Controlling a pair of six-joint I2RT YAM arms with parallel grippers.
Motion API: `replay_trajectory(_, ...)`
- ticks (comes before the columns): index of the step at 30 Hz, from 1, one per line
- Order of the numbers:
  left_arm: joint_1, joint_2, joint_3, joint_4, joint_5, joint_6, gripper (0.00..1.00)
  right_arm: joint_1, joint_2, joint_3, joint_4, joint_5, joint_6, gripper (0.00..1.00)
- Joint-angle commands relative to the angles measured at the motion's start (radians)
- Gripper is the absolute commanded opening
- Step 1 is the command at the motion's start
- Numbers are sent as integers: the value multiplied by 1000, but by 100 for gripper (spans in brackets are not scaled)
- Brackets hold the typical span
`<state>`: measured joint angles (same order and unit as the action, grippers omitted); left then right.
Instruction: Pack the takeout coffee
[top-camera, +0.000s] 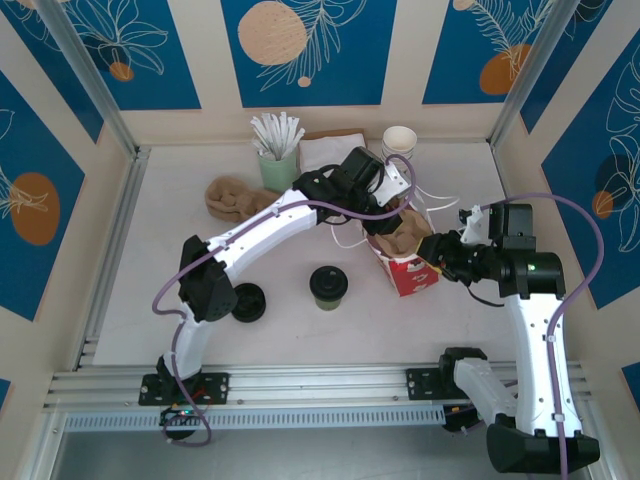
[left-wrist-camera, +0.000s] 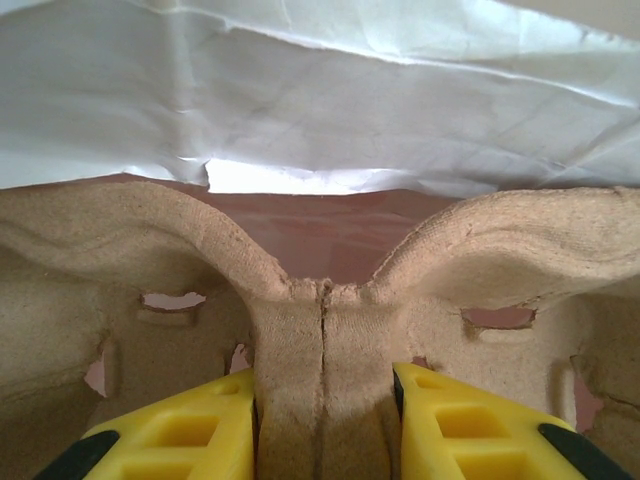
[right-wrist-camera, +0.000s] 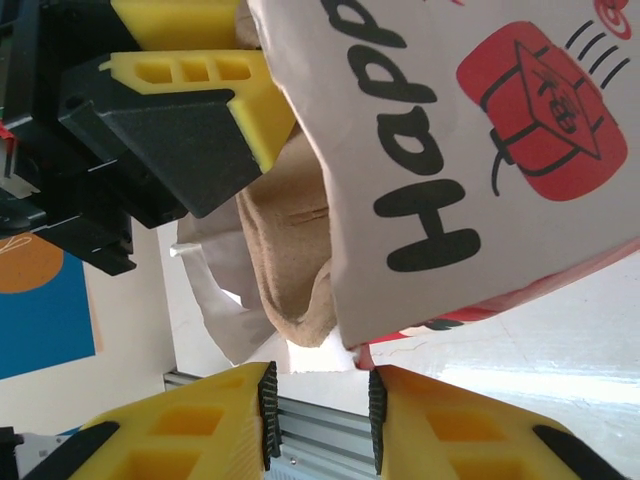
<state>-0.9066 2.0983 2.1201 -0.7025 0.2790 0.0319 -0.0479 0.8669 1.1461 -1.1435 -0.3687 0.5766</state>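
Here, the takeout coffee (top-camera: 327, 287), a small paper cup with pale olive-green sides and a round black plastic lid, stands upright on the white table (top-camera: 330, 345), near the middle. It is left of the red-and-white paper bag (top-camera: 412, 275) and apart from it, with no gripper touching it.

The left gripper (left-wrist-camera: 322, 420) reaches across to the bag's open mouth. Its yellow fingers (left-wrist-camera: 180, 435) are closed on the central ridge of a brown moulded-pulp cup carrier (top-camera: 400, 235), one finger pressed to each side of the ridge. The carrier sits in the top of the bag, and the bag's crinkled white inner wall lies just beyond it.

The right gripper (right-wrist-camera: 320, 410) is at the right side of the bag, beside the panel printed with black letters and a red drawing. Its fingers stand a narrow gap apart with the bag's edge right at their tips; whether they pinch the paper I cannot tell.

A flat loose black lid (top-camera: 247, 302) lies left of the coffee. A stack of lidless white cups (top-camera: 399, 142) stands at the far side.
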Motion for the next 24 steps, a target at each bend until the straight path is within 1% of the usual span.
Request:
replay_trajectory(1,-12,24,33,-18,-16,-1,32,1,-6,-25,-8,21,4,34)
replay_trajectory(8,-12,23,34,-25,-18,-2,32,0,-8,-33,-13,28,-3,33)
replay_trajectory(11,-12,24,34,-23,-13,-3,32,0,-33,-56,34,5,5,33)
replay_trajectory(16,-12,27,37,-18,-11,-10,32,-1,-26,-70,87,-30,30,31)
replay_trajectory(17,-12,26,37,-17,-11,-10,32,-2,-20,-74,95,-40,31,30)
replay_trajectory(20,-12,28,39,-15,-14,-10,32,-6,-4,-74,114,-84,28,20)
replay_trajectory(24,-12,30,43,-15,-27,-16,31,-12,0,-63,103,-94,25,6)
